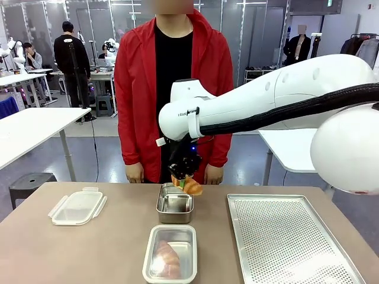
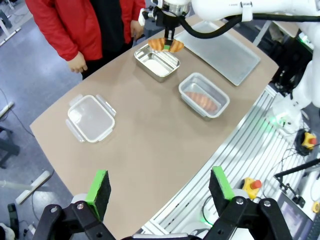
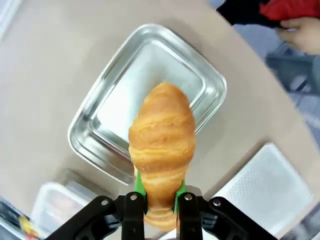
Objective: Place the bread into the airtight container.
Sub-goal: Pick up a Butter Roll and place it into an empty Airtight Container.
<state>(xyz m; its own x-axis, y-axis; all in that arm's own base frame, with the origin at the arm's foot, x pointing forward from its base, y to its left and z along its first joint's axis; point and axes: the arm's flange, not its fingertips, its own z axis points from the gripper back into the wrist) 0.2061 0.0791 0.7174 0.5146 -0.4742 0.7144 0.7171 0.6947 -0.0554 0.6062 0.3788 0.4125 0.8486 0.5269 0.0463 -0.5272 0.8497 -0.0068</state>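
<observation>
Jaws of right gripper (image 3: 159, 200) clamped on bread (image 3: 162, 150) above empty steel container (image 1: 174, 204); left gripper (image 2: 160, 187) open, empty. Nearer container (image 1: 170, 253) holds another bread (image 1: 167, 255); lid (image 1: 77, 206) left of steel container.

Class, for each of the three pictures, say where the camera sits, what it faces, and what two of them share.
Front: robot's side, facing the person across the table; right arm shows.
Left wrist: high above the table, looking down; open left fingers show.
Right wrist: looks down its fingers, shut on the bread, over the steel container.
All share bread and container.
</observation>
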